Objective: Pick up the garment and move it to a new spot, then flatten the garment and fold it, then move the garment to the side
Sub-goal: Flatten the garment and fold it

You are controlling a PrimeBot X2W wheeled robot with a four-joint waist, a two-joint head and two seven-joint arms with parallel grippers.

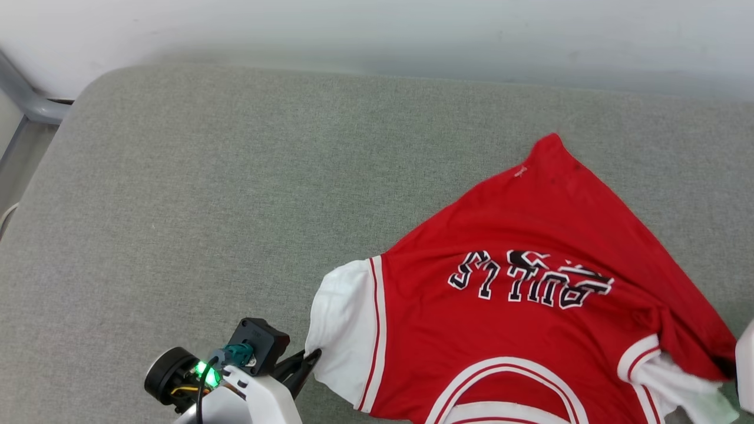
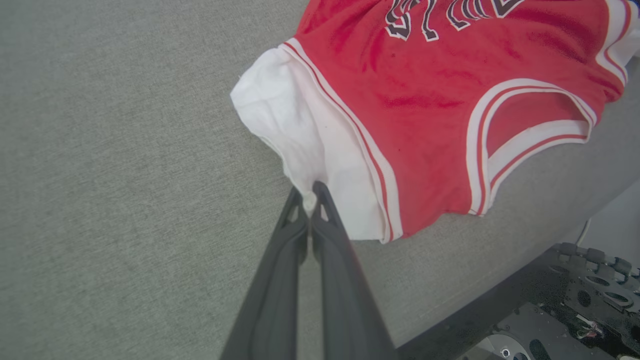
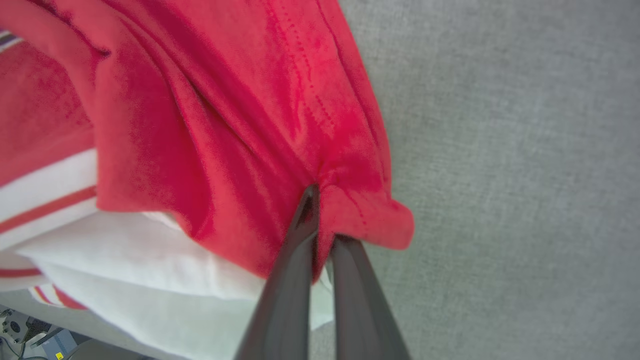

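Observation:
The garment point(image 1: 518, 318), a red jersey with white sleeves and upside-down "BULLS" lettering, lies spread on the grey padded surface point(image 1: 235, 194) at the lower right. My left gripper point(image 1: 309, 360) is shut on the edge of its white left sleeve point(image 2: 300, 135), the dark fingertips pinching the cloth in the left wrist view at the gripper point(image 2: 309, 192). In the right wrist view my right gripper point(image 3: 320, 215) is shut on a bunched red fold of the garment point(image 3: 240, 130) above the other white sleeve point(image 3: 150, 270).
The grey surface stretches wide to the left and back, bounded by a pale wall point(image 1: 377, 29) behind. A grey rail point(image 1: 26, 94) stands at the far left corner. The robot's dark base point(image 2: 575, 300) shows below the surface's front edge.

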